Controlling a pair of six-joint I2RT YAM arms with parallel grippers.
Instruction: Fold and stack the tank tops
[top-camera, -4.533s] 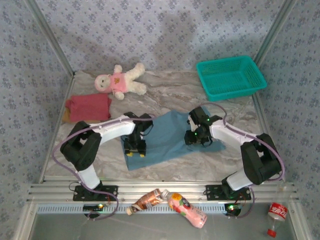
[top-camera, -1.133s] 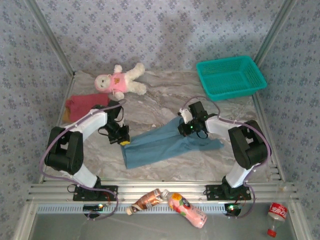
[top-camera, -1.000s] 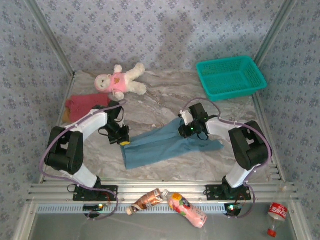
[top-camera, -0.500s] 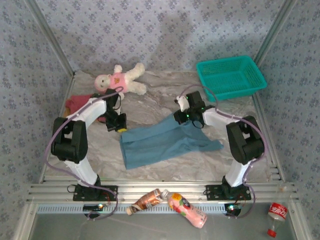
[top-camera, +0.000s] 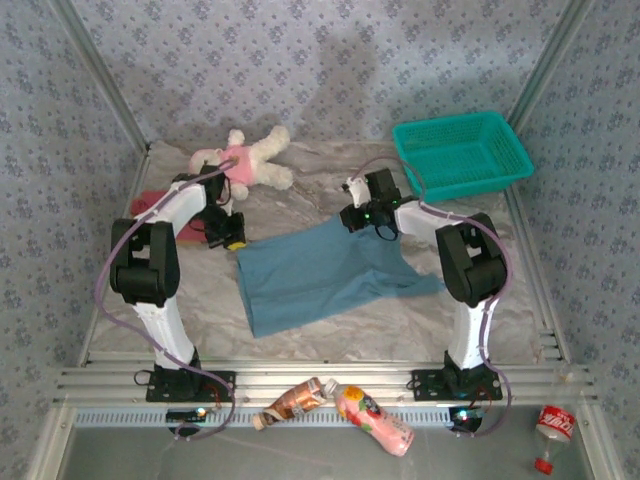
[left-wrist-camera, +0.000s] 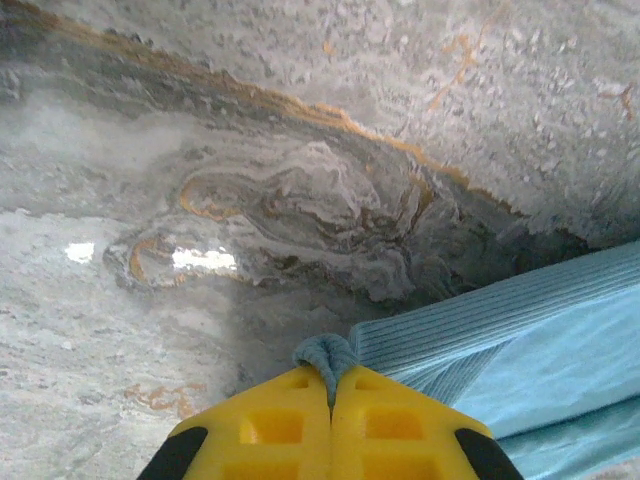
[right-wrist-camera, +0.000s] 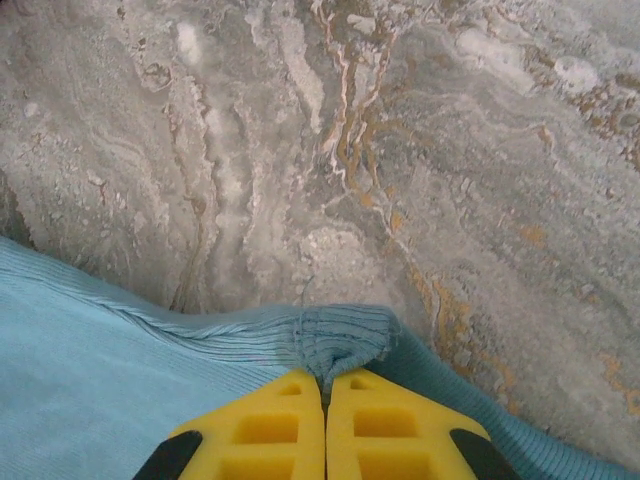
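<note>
Left hand (left-wrist-camera: 330, 385) and right hand (right-wrist-camera: 323, 388), both pinched tight on one blue tank top (top-camera: 320, 275).

A robot test cell in a laboratory is shown: two white-and-black robot arms (top-camera: 185, 200) are bolted to a ribbed aluminium rail (top-camera: 260, 380) well behind the jaws of the left gripper (top-camera: 236, 241) and the right gripper (top-camera: 350, 218). The cell is boxed in by blue-grey flower-patterned walls (top-camera: 330, 60) held on bare metal posts (top-camera: 103, 75) beyond and to either side of the jaws, and a grey marble-patterned sheet (left-wrist-camera: 300, 120) is spread directly under them.
</note>
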